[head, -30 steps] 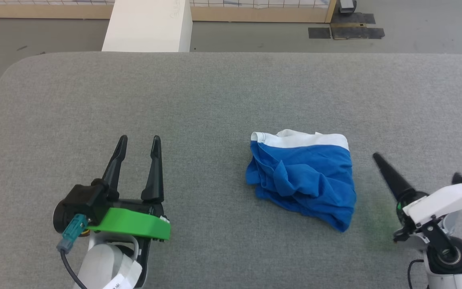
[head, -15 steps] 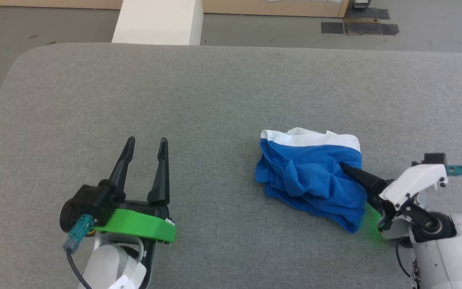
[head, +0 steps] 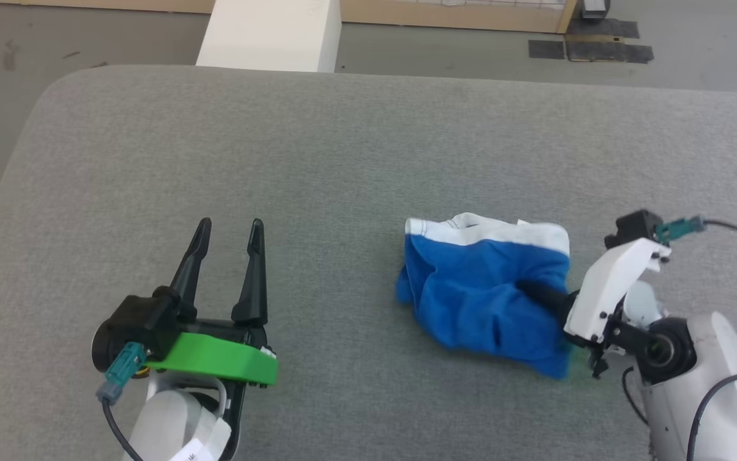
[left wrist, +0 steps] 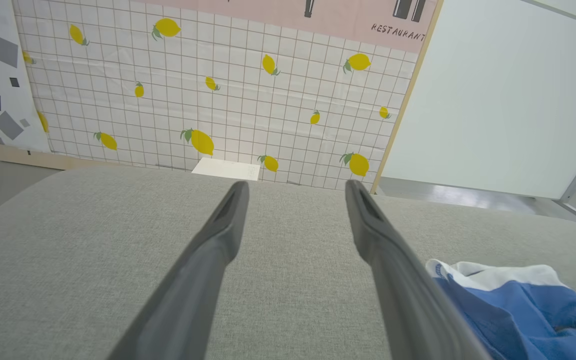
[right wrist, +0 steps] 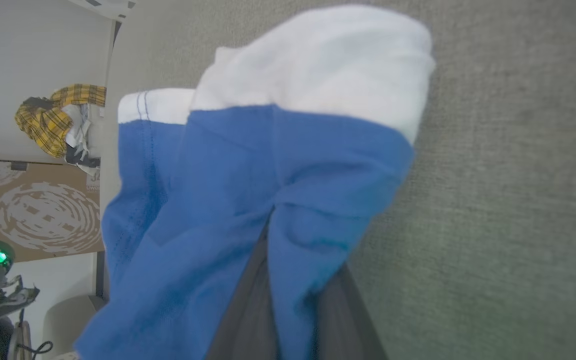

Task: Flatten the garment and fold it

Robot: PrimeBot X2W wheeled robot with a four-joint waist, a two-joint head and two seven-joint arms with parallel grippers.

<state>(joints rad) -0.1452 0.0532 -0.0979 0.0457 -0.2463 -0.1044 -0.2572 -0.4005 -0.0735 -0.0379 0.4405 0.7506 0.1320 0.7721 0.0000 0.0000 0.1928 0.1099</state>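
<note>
Our right gripper (head: 538, 293) is clamped on the garment (head: 470, 301). In the right wrist view a fold of blue cloth runs between the two dark fingers (right wrist: 245, 310), which sit close together with their tips buried in fabric. From the head view we see one finger going into the garment's right side, low over the table (head: 342, 147). The white wrist housing (head: 605, 288) sits just beside the cloth's right edge.

The garment is right of centre on the grey fabric-covered table, bunched in a rumpled heap, not flat. The white band (head: 490, 232) lies along the far edge and the blue bulk on the near side, with deep creases across it. We can't tell whether the gripped part is lifted off the surface.

Our left gripper (head: 231, 224) has its fingers spread apart, pointing away from us. It's over the table's left half, well apart from the garment. In the left wrist view we see bare grey table between the fingers, and the garment's white-and-blue edge at lower right, past the right finger.

Beyond the table's far edge we see a white block (head: 269, 35) and a gridded wall panel with lemon print (left wrist: 217, 90). The right wrist view also catches a yellow plaid cloth (right wrist: 52, 115) in the background.
</note>
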